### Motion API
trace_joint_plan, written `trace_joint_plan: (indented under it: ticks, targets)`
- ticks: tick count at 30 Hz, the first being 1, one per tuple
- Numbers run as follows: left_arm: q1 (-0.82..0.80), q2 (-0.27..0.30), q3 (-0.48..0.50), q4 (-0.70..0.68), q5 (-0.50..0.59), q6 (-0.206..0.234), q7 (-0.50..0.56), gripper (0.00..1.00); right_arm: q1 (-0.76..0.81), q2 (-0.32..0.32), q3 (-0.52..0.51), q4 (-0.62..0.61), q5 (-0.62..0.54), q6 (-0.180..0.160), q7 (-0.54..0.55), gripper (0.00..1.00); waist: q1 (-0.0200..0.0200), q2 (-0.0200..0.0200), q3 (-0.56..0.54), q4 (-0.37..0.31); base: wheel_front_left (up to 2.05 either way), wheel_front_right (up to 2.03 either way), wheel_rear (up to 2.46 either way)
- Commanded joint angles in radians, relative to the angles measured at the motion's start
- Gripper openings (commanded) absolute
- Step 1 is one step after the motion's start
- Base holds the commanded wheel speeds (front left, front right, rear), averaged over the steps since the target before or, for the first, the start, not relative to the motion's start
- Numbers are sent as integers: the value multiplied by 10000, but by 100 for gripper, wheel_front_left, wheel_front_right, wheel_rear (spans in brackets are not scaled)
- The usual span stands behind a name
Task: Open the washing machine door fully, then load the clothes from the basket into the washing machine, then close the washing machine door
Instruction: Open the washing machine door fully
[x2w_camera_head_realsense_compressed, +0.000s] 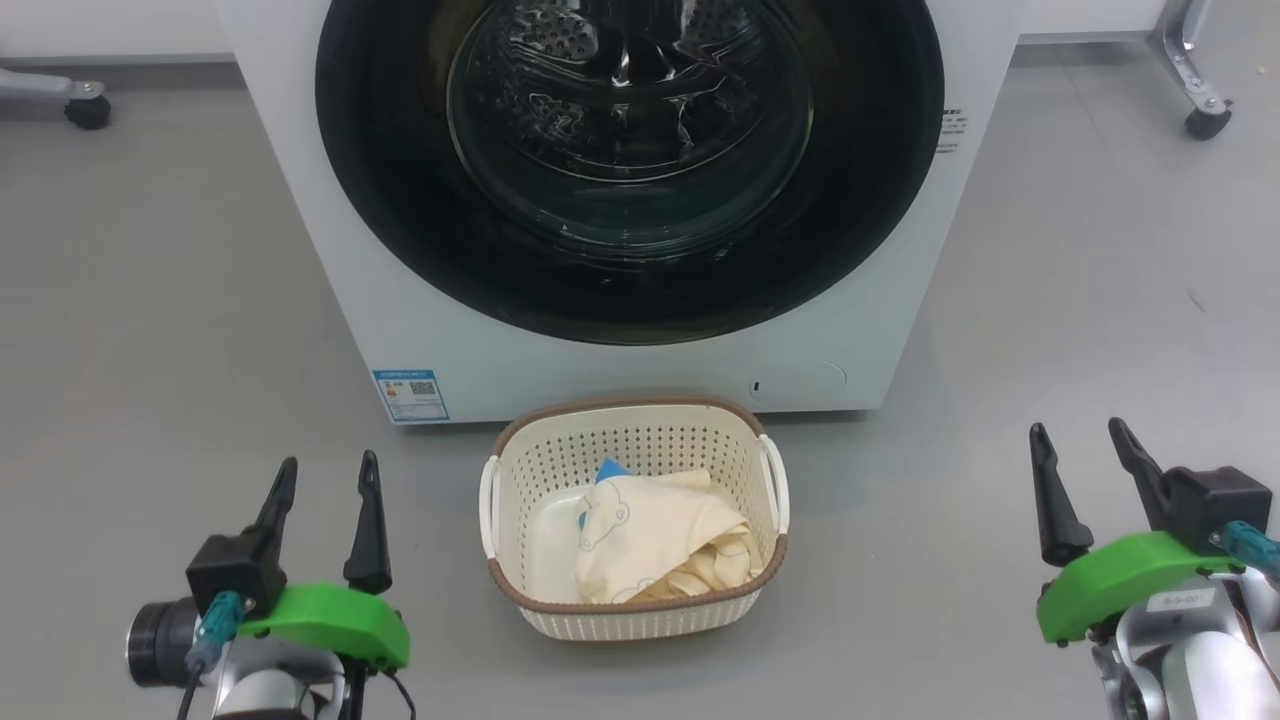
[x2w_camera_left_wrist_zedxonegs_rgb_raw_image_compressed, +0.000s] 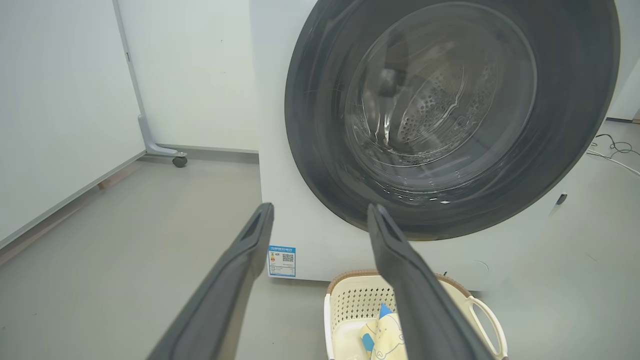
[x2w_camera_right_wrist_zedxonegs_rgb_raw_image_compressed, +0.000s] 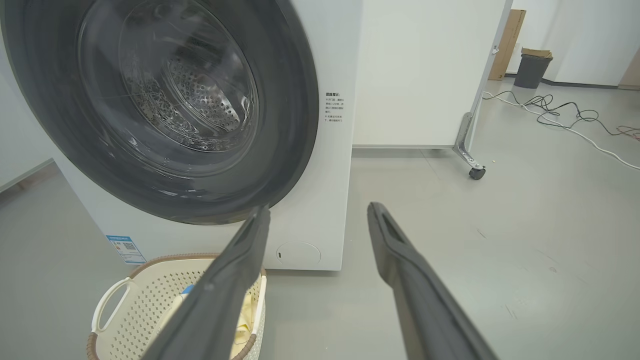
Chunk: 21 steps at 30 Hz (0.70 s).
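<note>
The white washing machine (x2w_camera_head_realsense_compressed: 600, 360) stands straight ahead, and its round black-rimmed door (x2w_camera_head_realsense_compressed: 400, 230) with the glass bowl window is closed. On the floor in front of it sits the cream basket (x2w_camera_head_realsense_compressed: 640, 605), holding the cream-yellow clothes (x2w_camera_head_realsense_compressed: 650, 550) with a blue patch. My left gripper (x2w_camera_head_realsense_compressed: 325, 475) hovers open at the lower left, well left of the basket. My right gripper (x2w_camera_head_realsense_compressed: 1082, 442) is open at the lower right, away from the basket. Nothing is between either pair of fingers. The left wrist view shows the door (x2w_camera_left_wrist_zedxonegs_rgb_raw_image_compressed: 320, 150) and basket (x2w_camera_left_wrist_zedxonegs_rgb_raw_image_compressed: 345, 300); the right wrist view shows the door (x2w_camera_right_wrist_zedxonegs_rgb_raw_image_compressed: 290, 125) and basket (x2w_camera_right_wrist_zedxonegs_rgb_raw_image_compressed: 150, 300).
Grey floor surrounds the machine. Wheeled stand legs sit at the far left (x2w_camera_head_realsense_compressed: 85, 105) and far right (x2w_camera_head_realsense_compressed: 1205, 115). White panels stand behind. Cables (x2w_camera_right_wrist_zedxonegs_rgb_raw_image_compressed: 565, 117) and a dark bin (x2w_camera_right_wrist_zedxonegs_rgb_raw_image_compressed: 532, 70) lie far to the right.
</note>
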Motion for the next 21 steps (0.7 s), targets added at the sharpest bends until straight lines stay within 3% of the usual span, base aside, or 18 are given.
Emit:
trace_joint_plan:
  ticks: [1,21]
  targets:
    - [-549,271,329,-291,-58,45,-129,100,-351,-147,196,-331,62,-30,-68,100,0,0,26,-9,88,88,-176]
    - [-779,320,219,-401,-102,131,-136,100,-602,-147,-12,-359,11,-30,-128,100,0,0,466,-165,120,120,-240]
